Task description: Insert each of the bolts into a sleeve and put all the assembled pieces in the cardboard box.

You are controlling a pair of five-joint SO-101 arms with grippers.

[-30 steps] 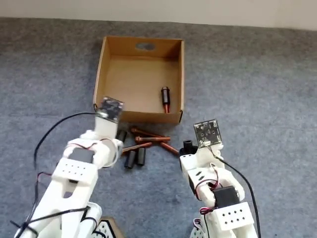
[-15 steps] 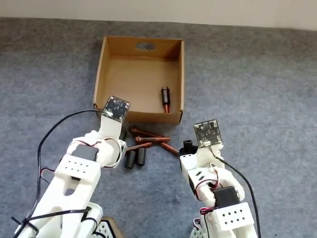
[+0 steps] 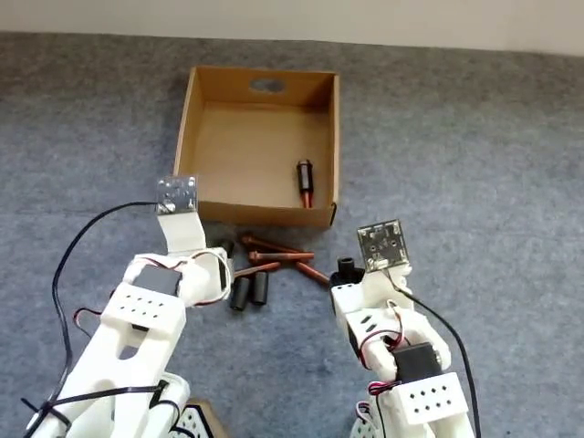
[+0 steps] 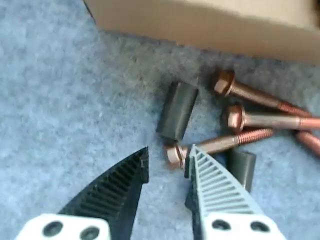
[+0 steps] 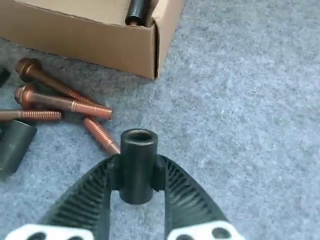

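Note:
In the left wrist view my left gripper (image 4: 168, 151) is open just above the carpet, and the head of one copper bolt (image 4: 218, 144) lies between its fingertips. A dark sleeve (image 4: 177, 111) lies just beyond, another sleeve (image 4: 242, 167) beside the light finger. My right gripper (image 5: 136, 169) is shut on a black sleeve (image 5: 136, 162), held upright with its bore showing, right of the bolt pile (image 3: 278, 256). The cardboard box (image 3: 193, 128) holds one assembled piece (image 3: 305, 183).
Several loose bolts (image 5: 60, 102) lie on the grey carpet in front of the box's near wall (image 5: 90, 42). Two sleeves (image 3: 249, 289) rest side by side below them. Open carpet stretches to the right of the box (image 3: 456, 182).
The left arm's wrist has swung to the left, near the box's front left corner. The right arm has kept still with the sleeve.

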